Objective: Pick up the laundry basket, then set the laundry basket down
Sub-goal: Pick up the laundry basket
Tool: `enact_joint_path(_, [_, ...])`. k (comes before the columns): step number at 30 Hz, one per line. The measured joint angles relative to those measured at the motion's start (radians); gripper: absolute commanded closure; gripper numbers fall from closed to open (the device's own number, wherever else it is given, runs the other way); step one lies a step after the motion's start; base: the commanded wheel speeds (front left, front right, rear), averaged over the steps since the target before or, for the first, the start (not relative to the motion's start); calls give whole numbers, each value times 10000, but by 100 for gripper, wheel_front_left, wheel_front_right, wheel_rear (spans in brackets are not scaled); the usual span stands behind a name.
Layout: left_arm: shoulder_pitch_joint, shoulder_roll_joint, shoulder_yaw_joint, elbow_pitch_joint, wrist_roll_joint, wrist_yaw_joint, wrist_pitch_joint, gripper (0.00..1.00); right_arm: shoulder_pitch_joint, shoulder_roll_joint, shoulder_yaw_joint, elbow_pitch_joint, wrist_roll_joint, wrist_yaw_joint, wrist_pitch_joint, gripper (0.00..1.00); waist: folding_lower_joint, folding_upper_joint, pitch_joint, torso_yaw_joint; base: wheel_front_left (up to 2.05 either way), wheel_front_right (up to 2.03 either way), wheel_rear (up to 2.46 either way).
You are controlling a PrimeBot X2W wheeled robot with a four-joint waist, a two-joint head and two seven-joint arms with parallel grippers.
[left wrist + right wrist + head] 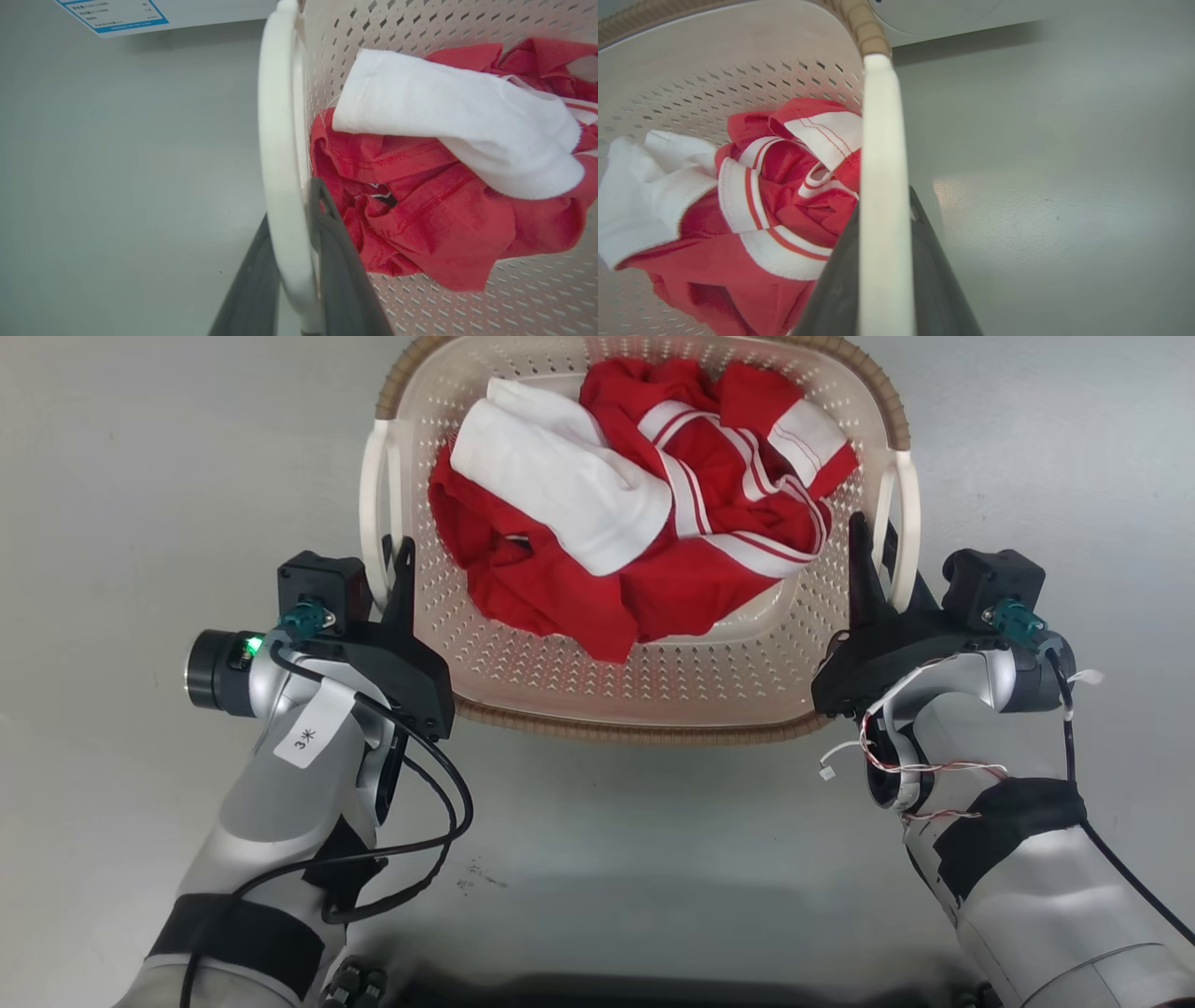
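The laundry basket [653, 695], cream and perforated with a brown woven-look rim, sits on the grey floor in front of me and holds red and white clothes [644, 513]. My left gripper [397, 569] is shut on its white left handle [375, 513]. In the left wrist view that handle [280, 154] runs between the two dark fingers [341, 270]. On the other side, my right gripper [878, 560] is shut on the right handle [907, 513], and the right wrist view shows this handle [883, 154] pressed between its fingers [831, 289]. Whether the basket rests on the floor I cannot tell.
Grey floor [140, 476] lies open on both sides of the basket and in front of my base [597, 989]. A white appliance with a blue-bordered label [121, 14] stands beyond the basket; its lower front [952, 14] shows at the top of the right wrist view.
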Motion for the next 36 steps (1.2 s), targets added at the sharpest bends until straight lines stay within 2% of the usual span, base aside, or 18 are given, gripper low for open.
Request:
enact_joint_path(19, [768,-38,-1060,445,-1302,150,19,100,135,-12,1020,1509,497,-71,15,100,0,0,-1425,-122,0,0,0])
enact_joint_path(36, [2152,-10,-1971,721,-2376,399,226,100,1169,-2,2435,1879,2031,-157,418,100,-2,0,-3619,-260,0,0,0])
